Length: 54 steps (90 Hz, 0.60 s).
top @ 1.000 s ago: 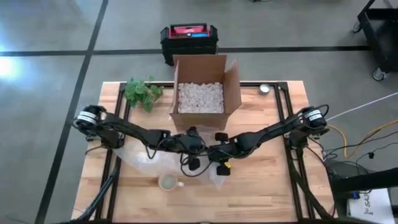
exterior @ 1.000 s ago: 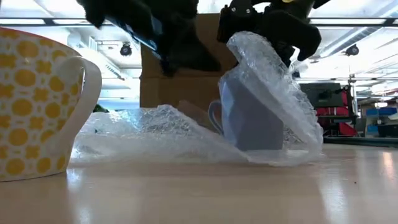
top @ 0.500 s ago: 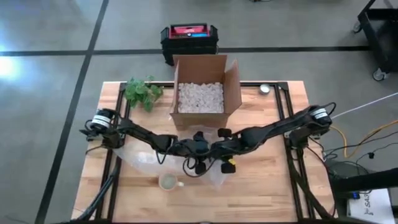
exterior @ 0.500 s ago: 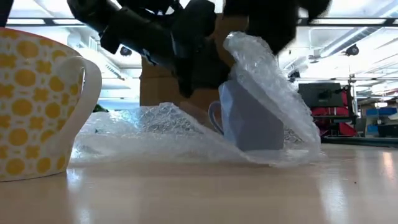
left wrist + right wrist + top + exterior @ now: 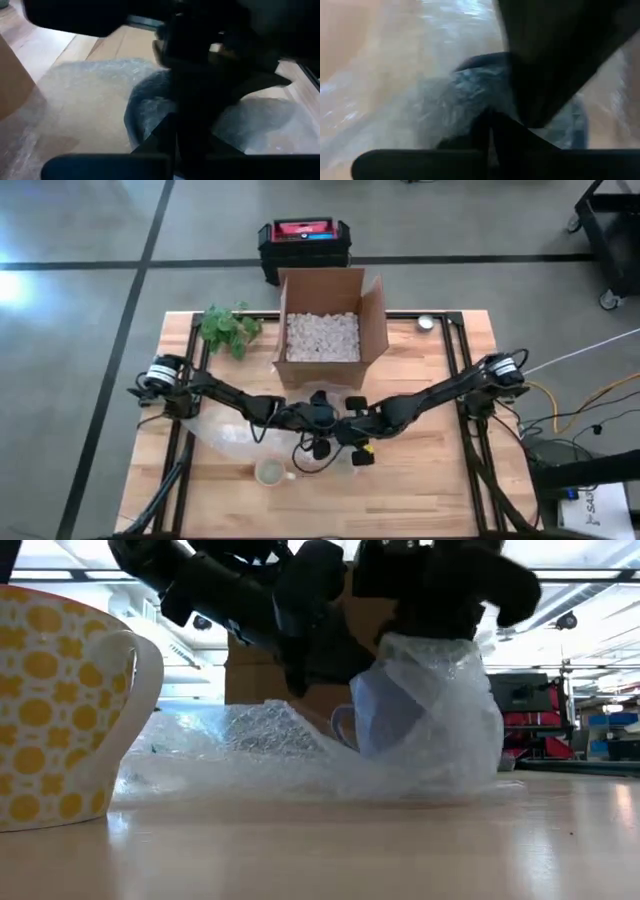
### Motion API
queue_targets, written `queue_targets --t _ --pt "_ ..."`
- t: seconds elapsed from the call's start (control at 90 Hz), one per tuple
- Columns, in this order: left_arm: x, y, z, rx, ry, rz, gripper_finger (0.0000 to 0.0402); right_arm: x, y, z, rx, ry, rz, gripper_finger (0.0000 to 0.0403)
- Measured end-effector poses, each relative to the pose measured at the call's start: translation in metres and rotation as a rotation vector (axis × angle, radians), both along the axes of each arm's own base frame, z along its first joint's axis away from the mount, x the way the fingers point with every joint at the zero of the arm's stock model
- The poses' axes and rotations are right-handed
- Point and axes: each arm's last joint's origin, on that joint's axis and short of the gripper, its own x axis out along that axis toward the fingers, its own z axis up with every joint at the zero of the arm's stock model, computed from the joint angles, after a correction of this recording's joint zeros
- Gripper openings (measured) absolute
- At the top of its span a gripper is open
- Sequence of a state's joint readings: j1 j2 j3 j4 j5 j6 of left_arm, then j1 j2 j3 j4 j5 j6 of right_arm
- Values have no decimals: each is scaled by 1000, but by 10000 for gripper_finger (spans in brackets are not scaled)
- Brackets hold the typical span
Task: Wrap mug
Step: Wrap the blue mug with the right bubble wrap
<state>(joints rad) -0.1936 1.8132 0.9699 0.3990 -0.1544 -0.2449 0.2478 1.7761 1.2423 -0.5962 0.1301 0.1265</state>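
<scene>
Standing nearest to the low camera, a white ceramic cup with a yellow flower pattern (image 5: 55,705) is cut off at the picture's left edge; from above it shows as a small pale cup (image 5: 269,472) near the front edge of the light wooden table (image 5: 440,480).

Behind it lies the sheet of clear bubble wrap (image 5: 250,755), spread flat on the left side and pulled up over the pale blue mug (image 5: 385,720) on the right. The mug stands upright near the middle of the table, its handle toward the flat part of the sheet, and its body is seen only dimly through the plastic.

The left gripper (image 5: 312,438) and the right gripper (image 5: 352,442) meet just above the mug. Their dark fingers overlap each other in every view, so I cannot tell whether either one is spread or closed, nor whether it pinches the wrap.

Farther back is an open brown cardboard box (image 5: 376,320) filled with white packing peanuts (image 5: 322,335), a small green plant (image 5: 228,328) beside it, and a black and red case (image 5: 303,237) on the floor.
</scene>
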Motion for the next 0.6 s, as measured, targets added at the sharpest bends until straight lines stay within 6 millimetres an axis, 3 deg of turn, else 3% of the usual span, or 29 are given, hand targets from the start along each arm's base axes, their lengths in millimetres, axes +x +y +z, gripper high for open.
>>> queue_targets --t 0.167,0.4,0.511,0.6 --pt "0 -3 9 -16 -2 -27 1 1 -1 -5 53 31 35 8" --pt "-5 -5 42 -105 -20 -16 1 0 -1 8 57 17 46 8" --pt "-5 -8 44 -58 -37 -46 1 1 -2 13 57 -3 54 8" --pt "-1 -9 34 -53 -28 -47 1 2 -2 14 60 -5 52 8"
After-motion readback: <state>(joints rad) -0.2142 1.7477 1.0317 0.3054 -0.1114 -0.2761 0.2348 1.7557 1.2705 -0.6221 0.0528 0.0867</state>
